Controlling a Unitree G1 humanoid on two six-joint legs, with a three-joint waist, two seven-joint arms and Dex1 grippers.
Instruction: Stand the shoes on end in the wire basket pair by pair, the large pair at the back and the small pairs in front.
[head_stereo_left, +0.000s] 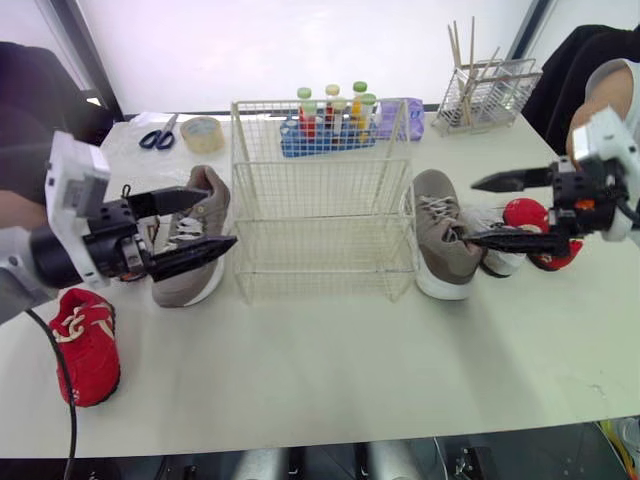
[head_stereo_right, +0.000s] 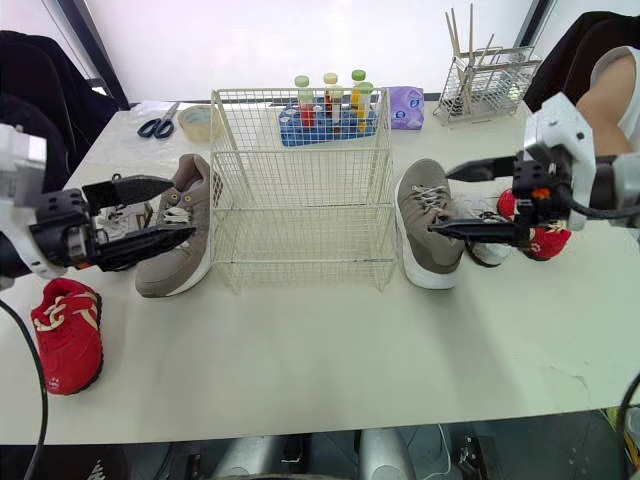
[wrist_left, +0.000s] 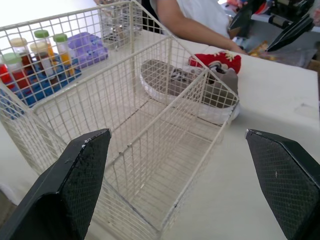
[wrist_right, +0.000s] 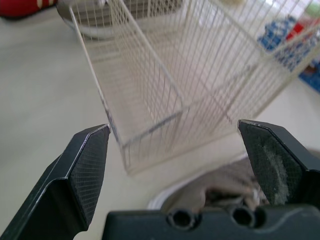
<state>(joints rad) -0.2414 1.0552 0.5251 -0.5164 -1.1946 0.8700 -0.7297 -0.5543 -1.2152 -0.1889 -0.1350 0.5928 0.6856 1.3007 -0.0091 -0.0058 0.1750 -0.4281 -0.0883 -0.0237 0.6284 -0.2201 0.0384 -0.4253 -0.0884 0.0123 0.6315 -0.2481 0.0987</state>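
In the head view, the left gripper (head_stereo_left: 217, 218) is seen spread at the left grey shoe (head_stereo_left: 190, 262), just beside the wire basket (head_stereo_left: 325, 200). The right gripper (head_stereo_left: 472, 210) is spread at the right grey shoe (head_stereo_left: 440, 240). In each wrist view, the wire basket is framed between parted fingers (wrist_left: 75, 185).

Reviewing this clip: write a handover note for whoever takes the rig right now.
Left end effector open, empty, by the grey sneaker left of the wire basket.
Right end effector open, empty, at the second grey sneaker right of it.
One red shoe lies near left; another red shoe and a white shoe far right.
Basket empty: nothing done. All pairs remain, grey pair at the back.
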